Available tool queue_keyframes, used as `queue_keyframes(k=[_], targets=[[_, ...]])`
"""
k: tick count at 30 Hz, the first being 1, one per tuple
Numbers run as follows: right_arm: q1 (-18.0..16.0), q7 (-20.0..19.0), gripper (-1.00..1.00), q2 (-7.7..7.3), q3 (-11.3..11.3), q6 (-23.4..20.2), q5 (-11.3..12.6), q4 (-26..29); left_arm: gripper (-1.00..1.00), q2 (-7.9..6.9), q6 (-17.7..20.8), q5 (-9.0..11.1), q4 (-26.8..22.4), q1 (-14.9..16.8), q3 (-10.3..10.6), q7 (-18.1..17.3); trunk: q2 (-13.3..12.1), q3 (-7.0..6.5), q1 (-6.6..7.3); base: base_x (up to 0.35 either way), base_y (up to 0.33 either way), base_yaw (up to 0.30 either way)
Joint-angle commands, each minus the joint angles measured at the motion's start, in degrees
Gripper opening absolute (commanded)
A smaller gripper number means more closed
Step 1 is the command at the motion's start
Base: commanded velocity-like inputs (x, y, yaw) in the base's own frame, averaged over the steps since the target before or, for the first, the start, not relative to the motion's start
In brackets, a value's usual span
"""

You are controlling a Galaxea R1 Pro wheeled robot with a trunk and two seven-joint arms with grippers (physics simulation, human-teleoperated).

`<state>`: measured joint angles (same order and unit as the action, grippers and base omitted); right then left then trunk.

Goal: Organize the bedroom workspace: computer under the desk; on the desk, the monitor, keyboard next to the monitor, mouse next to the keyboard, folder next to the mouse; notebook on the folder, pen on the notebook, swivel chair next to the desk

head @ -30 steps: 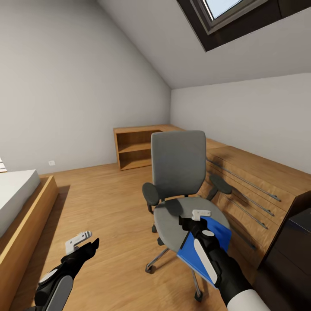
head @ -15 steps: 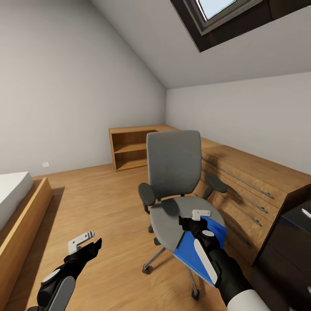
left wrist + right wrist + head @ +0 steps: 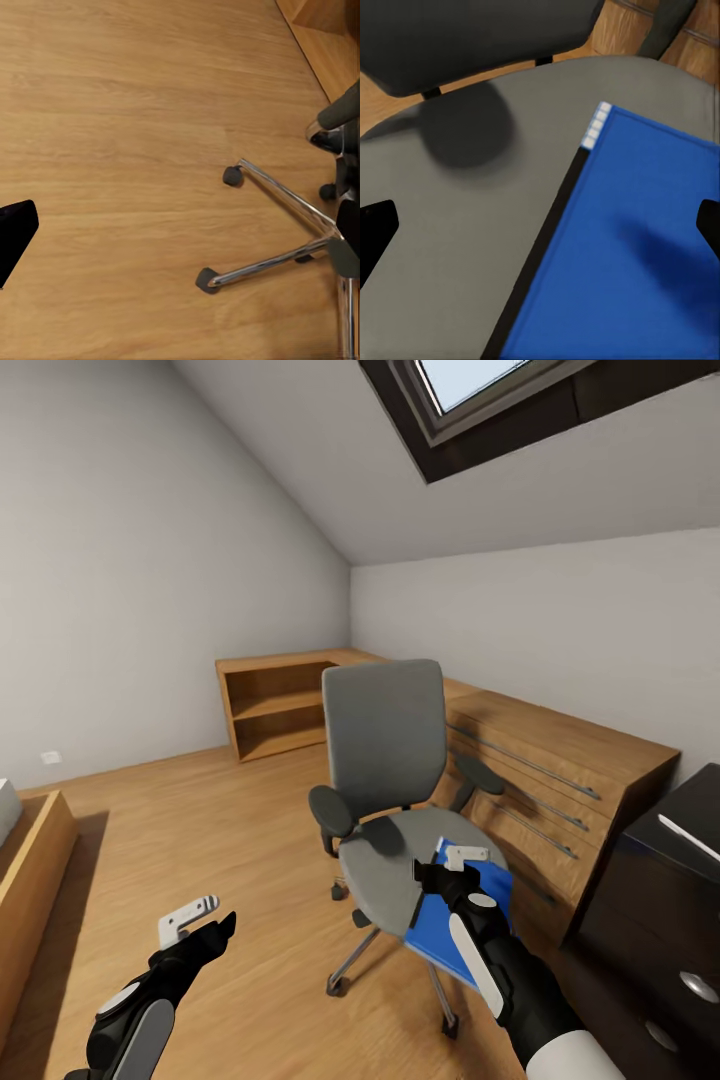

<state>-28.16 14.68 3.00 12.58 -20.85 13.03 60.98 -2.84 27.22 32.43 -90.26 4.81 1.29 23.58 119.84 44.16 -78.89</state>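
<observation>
The whole head view has swung right since a second ago, showing more of the glossy black desk [image 3: 668, 828], while the grey swivel chair [image 3: 392, 760] keeps its spot beside the light wooden cabinet [image 3: 540, 755]. The flat bright blue folder [image 3: 455, 920] lies on the chair's seat as before, under the right tool [image 3: 452, 863], whose fingers are spread wide and grasp nothing. The left tool [image 3: 192, 922] still hangs released over the wooden floor [image 3: 180, 830].

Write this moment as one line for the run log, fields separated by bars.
phase: turning the base | right tool: open above flat bright blue folder | folder: on grey swivel chair seat | left tool: open, over wooden floor

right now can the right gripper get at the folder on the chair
Probably yes: the right gripper hangs open just above the folder, which lies on the chair seat with nothing between them.
</observation>
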Motion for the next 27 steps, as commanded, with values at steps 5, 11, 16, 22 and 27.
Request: queue_keyframes(k=[5,11,16,22,27], targets=[[-0.1,0.5,1.0,-0.02,0.2,-0.1,0.6,0.1,1.0,-0.07,0.1,0.6,0.0,0.0,0.1,0.6,0.0,0.06,0.01,0.0,0.045,-0.262],[-0.1,0.5,1.0,-0.02,0.2,-0.1,0.6,0.0,1.0,-0.06,0.1,0.6,0.0,0.0,0.1,0.6,0.0,0.06,0.01,-0.004,0.075,-0.263],[-0.1,0.5,1.0,-0.02,0.2,-0.1,0.6,0.0,1.0,-0.08,0.0,0.6,0.0,0.0,0.1,0.6,0.0,0.06,0.01,-0.078,0.258,-0.216],[-0.1,0.5,1.0,-0.02,0.2,-0.1,0.6,0.0,1.0,-0.13,0.0,0.6,0.0,0.0,0.1,0.6,0.0,0.06,0.01,-0.108,0.305,-0.065],[-0.1,0.5,1.0,-0.02,0.2,-0.1,0.6,0.0,1.0,-0.15,0.1,0.6,0.0,0.0,0.1,0.6,0.0,0.06,0.01,-0.095,0.312,-0.013]])
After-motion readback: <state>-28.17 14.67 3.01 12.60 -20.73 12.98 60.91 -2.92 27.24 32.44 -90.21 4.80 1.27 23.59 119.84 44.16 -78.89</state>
